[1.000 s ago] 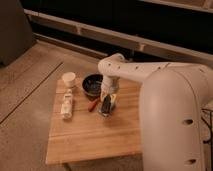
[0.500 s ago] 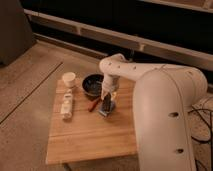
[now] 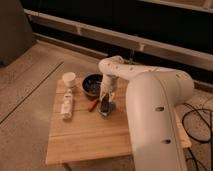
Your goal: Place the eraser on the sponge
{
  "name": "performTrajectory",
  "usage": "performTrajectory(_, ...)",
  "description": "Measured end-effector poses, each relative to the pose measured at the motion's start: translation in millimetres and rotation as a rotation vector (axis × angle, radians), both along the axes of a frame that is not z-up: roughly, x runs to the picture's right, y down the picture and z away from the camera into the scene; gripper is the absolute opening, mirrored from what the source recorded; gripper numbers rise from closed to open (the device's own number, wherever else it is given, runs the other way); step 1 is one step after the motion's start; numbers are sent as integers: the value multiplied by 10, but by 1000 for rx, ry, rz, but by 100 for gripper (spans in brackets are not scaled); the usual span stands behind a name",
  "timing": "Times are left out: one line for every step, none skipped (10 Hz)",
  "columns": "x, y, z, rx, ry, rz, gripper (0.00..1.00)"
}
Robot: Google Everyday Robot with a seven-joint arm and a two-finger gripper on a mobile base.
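Note:
My gripper points straight down at the middle of the wooden table, just right of the black bowl. Its tip is at a blue-grey sponge, of which only a sliver shows beneath and beside it. A small dark shape at the tip may be the eraser, but I cannot separate it from the gripper's own dark parts. Whether it rests on the sponge is hidden.
A round black bowl sits at the table's back. A thin red-orange stick lies just left of the gripper. A white bottle-shaped object and a white cup stand at the left. My arm's large white body covers the table's right side.
The gripper has stayed over the sponge, sitting slightly lower than before. The arm's white body has shifted a little in the view.

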State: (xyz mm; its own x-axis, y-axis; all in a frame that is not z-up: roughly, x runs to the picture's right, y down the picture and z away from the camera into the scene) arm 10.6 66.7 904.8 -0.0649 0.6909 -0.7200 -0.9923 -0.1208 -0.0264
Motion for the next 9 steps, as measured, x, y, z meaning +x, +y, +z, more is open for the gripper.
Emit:
performTrajectory(-6,-11,17,-3,-3,-1,70)
performTrajectory(-7,-29,25,-4,-5,-3,77)
performTrajectory(-2,-45,28,-4,-4,-4,78)
performTrajectory(-3,-54,27,-3,-5,-5,78)
performTrajectory(-9,-75,16,3,-9,-5,78)
performTrajectory(-23,-95,6,11,-16,-6,78)
performTrajectory(-49,-121,-10,24,-27,-5,78)
performTrajectory(-56,-126,-13,28,-30,-5,78)
performTrajectory(-57,-126,-13,27,-30,-5,78)
